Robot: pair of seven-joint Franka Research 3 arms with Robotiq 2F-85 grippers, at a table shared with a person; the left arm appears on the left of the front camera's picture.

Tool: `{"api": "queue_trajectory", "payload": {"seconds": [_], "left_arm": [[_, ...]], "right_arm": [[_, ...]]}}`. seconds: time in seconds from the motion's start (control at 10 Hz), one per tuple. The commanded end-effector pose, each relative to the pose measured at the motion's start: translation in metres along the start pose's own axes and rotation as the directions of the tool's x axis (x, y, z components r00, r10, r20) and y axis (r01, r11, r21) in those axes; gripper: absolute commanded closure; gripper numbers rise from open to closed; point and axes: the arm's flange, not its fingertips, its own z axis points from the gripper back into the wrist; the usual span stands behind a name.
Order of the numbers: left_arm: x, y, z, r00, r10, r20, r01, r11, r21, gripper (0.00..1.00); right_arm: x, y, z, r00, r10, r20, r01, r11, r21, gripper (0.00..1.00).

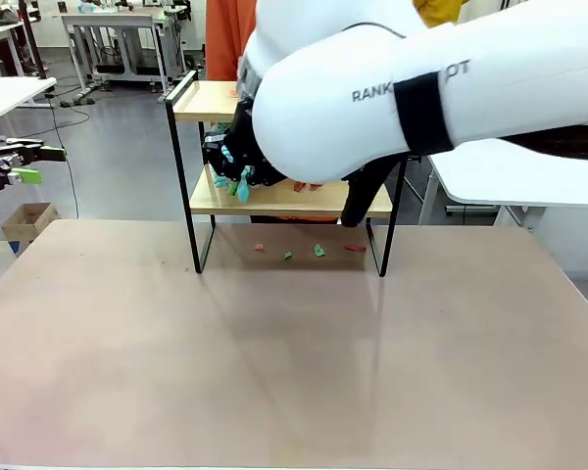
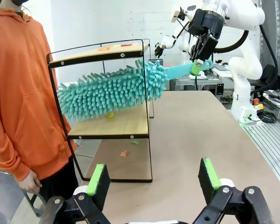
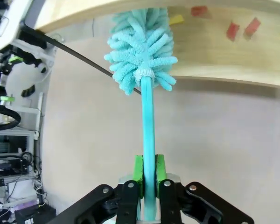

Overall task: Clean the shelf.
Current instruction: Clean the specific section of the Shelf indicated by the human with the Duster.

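Spanning most of the front view, the table (image 1: 274, 372) is seen as a pale, matte surface. The right arm (image 1: 372, 88) is stretched across the upper part of that view, toward the shelf. A person (image 2: 23, 93) in an orange hoodie is seen in the left wrist view, standing just beside the shelf's far side.

The shelf (image 1: 274, 201) is set upright at the middle of the table's far edge, its black legs planted on the tabletop. 2 wooden boards are carried in its thin black frame.

A teal duster (image 2: 107, 91) is pushed in between the 2 boards, its fluffy head lying over the lower one. Whether the head touches that board cannot be told. Its flat handle is clamped between the green pads of the right gripper (image 3: 148, 168), which is closed tight on it.

The left gripper (image 2: 153, 175) is held well apart from the shelf at the table's left side, its jaws spread wide with nothing between them.

Small scraps (image 1: 318, 251), red and green, are scattered on the table under the shelf. More are seen on both boards.
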Motion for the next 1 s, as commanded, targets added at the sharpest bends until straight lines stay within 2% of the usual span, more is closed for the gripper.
{"api": "queue_trajectory", "payload": {"seconds": [0.0, 0.3, 0.6, 0.7, 0.9], "left_arm": [[0.003, -0.002, -0.003, 1.000, -0.002, -0.006, 0.002, 1.000, -0.001, 0.00], [0.003, -0.002, -0.003, 1.000, -0.002, -0.006, 0.002, 1.000, -0.001, 0.00], [0.003, -0.002, -0.003, 1.000, -0.002, -0.006, 0.002, 1.000, -0.001, 0.00], [0.003, -0.002, -0.003, 1.000, -0.002, -0.006, 0.002, 1.000, -0.001, 0.00], [0.003, -0.002, -0.003, 1.000, -0.002, -0.006, 0.002, 1.000, -0.001, 0.00]], "right_arm": [[0.009, 0.031, -0.008, 0.999, -0.020, 0.034, 0.021, 1.000, -0.022, 0.87], [0.005, 0.043, -0.031, 1.000, -0.017, -0.007, 0.016, 0.999, -0.050, 0.87], [-0.003, 0.044, -0.053, 0.996, -0.023, -0.087, 0.015, 0.995, -0.094, 0.87], [-0.002, 0.045, -0.054, 0.995, -0.037, -0.097, 0.029, 0.996, -0.085, 0.87], [-0.006, 0.032, -0.051, 0.996, 0.011, -0.087, -0.016, 0.998, -0.056, 0.87]]}}
